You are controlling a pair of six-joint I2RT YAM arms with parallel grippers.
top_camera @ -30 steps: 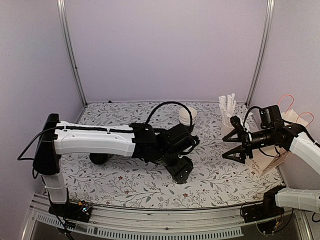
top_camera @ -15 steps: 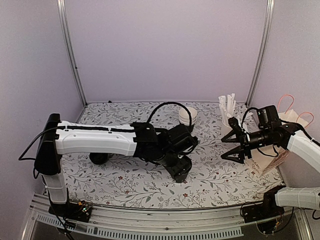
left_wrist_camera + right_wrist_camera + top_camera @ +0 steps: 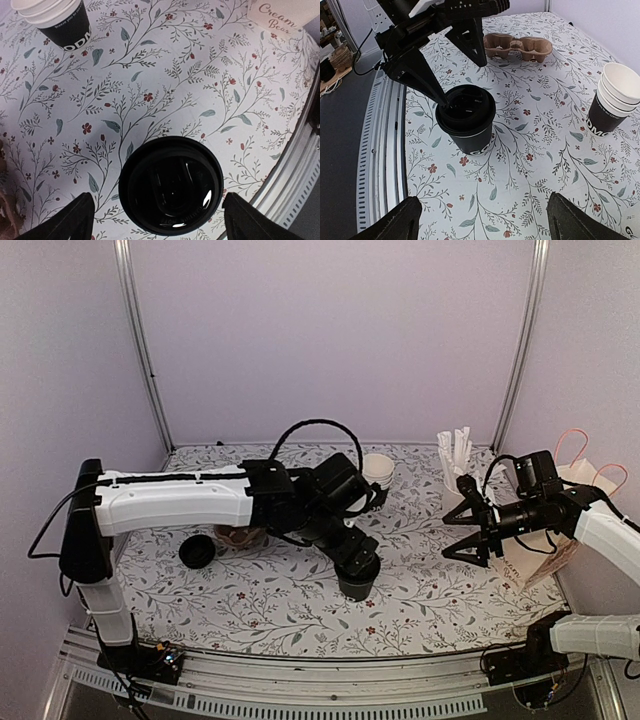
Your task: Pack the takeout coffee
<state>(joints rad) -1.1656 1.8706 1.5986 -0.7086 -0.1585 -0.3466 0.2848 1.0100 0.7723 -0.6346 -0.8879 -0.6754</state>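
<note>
Left fingers (image 3: 75, 220) are spread wide, straddling the lidded cup (image 3: 171, 192), which stands upright on the surface (image 3: 165, 85), well apart from the bag (image 3: 583, 475). Right fingers (image 3: 400, 222) are spread too, holding nothing. Best to drop lower and close gently on the paper wall beneath the lid. The left wrist view shows the cup roughly centred between the fingers. The right wrist view shows the cup's side and a carrier (image 3: 517, 47).

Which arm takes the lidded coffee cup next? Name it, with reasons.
Left. The left gripper, open, hangs right over the coffee cup, a finger on each side. The right gripper, also open, sits far off beside the paper bag.
</note>
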